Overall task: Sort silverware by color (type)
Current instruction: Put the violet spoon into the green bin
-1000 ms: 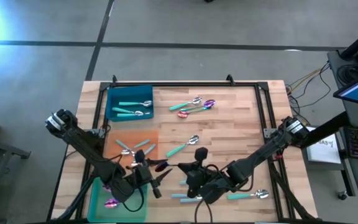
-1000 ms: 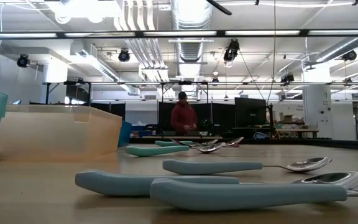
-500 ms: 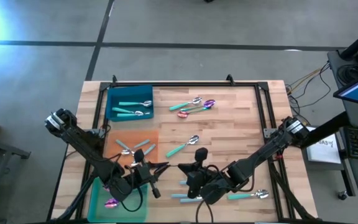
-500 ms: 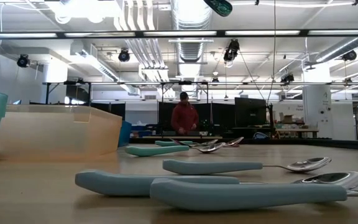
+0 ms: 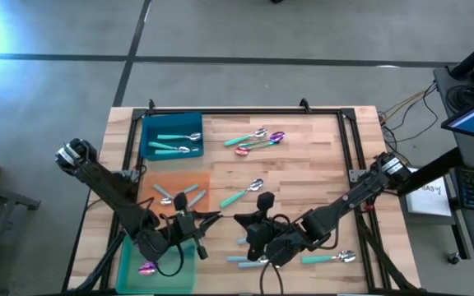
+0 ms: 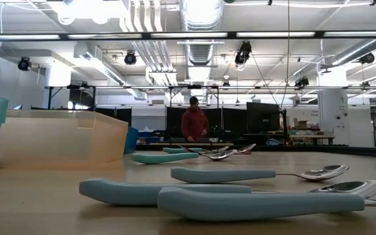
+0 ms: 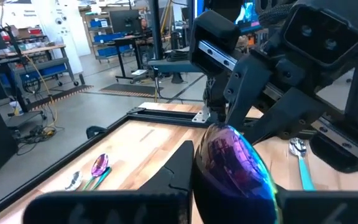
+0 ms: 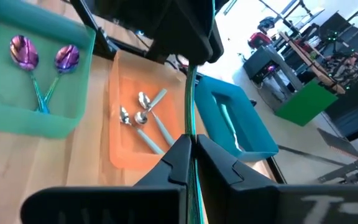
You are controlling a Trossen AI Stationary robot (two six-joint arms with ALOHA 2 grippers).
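Silverware lies scattered over the wooden table [image 5: 303, 177]; two teal-handled spoons [image 5: 171, 141] in the blue tray [image 5: 148, 136] at the far left; three pale-handled spoons [image 5: 179, 197] in the orange tray [image 5: 151, 182]; two iridescent spoons [image 8: 42, 62] in the green tray [image 8: 5, 118] at the near left — both heads side by side, handles crossing. A loose group [image 5: 257, 138] sits mid-table at the far side, two purple-pink heads and one silver one; one silver spoon [image 5: 243, 193] lies alone at centre; grey-blue-handled ones and a teal-handled one [image 5: 327, 258] near the front edge.

Left gripper [image 5: 197, 226] hovers just past the orange tray, beside the green tray; its fingers pinch an iridescent purple spoon [image 7: 235, 162], head large in the left wrist view. Right gripper [image 5: 249, 234] sits close by, almost facing it; its fingers are pressed on a thin teal handle [image 8: 192, 112] that stands up between them.

Low view — grey-blue handles [image 6: 253, 201] in front; a person [image 6: 193, 123] far behind.
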